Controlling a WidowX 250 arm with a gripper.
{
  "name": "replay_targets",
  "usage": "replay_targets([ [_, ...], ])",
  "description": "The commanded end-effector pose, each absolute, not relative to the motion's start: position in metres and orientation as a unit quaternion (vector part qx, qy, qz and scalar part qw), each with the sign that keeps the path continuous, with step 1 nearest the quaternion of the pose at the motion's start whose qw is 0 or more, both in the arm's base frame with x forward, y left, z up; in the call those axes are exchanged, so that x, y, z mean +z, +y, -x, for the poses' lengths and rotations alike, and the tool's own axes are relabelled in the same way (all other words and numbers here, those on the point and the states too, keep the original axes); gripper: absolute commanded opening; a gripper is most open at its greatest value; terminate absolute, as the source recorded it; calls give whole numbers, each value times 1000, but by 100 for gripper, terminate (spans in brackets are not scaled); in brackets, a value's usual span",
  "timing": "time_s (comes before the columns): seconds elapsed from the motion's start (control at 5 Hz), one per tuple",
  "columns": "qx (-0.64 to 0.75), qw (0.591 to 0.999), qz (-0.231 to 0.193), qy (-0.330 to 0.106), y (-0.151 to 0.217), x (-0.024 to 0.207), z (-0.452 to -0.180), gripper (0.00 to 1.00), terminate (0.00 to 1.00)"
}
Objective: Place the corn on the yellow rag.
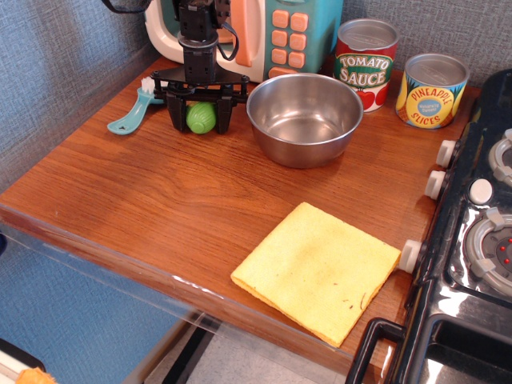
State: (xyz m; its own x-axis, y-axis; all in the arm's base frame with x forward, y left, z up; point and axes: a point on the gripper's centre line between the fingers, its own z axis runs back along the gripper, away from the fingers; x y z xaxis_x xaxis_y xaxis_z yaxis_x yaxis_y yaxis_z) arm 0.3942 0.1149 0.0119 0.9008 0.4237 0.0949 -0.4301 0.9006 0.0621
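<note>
The corn (pixel 202 118) is a small green rounded toy at the back left of the wooden counter. My black gripper (pixel 200 118) stands upright over it, with its two fingers close against the corn's left and right sides. The jaws look shut on the corn, which sits at or just above the counter; I cannot tell which. The yellow rag (pixel 317 270) lies flat near the front right edge of the counter, far from the gripper, with nothing on it.
A teal brush (pixel 134 111) lies just left of the gripper. A steel bowl (pixel 304 117) stands right of it. A tomato sauce can (pixel 365 62) and a pineapple can (pixel 431 89) stand behind. A toy microwave (pixel 272 32) is at the back; a stove (pixel 480 240) on the right.
</note>
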Motion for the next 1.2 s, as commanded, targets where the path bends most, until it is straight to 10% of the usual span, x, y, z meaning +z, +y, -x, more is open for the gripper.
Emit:
replay_targets([
  [0.0, 201, 974, -29, -102, 121, 69, -382, 0, 0],
  [0.4, 128, 985, -21, -113, 69, 98, -349, 0, 0],
  [1.0, -51, 995, 0, -86, -35, 79, -317, 0, 0],
])
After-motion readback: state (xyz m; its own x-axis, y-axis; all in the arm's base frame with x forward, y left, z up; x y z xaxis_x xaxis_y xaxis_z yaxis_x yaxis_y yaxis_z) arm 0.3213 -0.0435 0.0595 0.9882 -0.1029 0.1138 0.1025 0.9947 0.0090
